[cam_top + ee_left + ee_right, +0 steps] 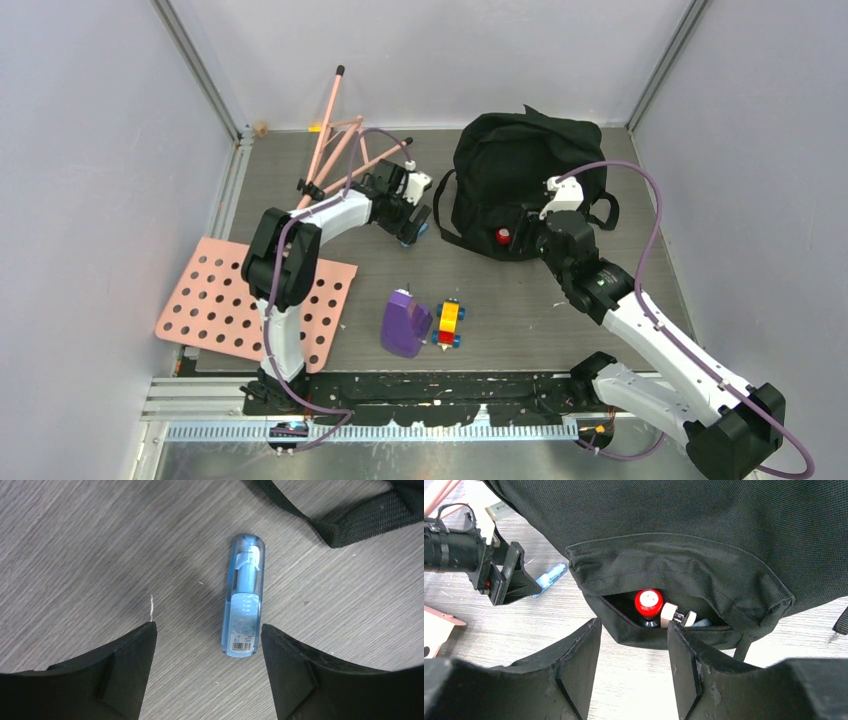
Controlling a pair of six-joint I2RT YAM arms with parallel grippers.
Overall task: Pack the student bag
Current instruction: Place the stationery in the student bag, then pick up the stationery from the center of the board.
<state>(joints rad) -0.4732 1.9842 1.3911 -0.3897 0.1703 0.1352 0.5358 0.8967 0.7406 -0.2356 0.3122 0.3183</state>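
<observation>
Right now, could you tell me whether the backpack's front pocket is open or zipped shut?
Open. The student bag's front pocket gapes along its zipper, and a red cap shows inside it.

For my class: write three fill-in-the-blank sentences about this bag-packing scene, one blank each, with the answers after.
1. The left gripper is open above a small ____ bottle lying on the table.
2. An item with a ____ cap shows in the student bag's open front pocket.
3. Beside the toy car stands a ____ container.
Missing words: blue; red; purple.
</observation>
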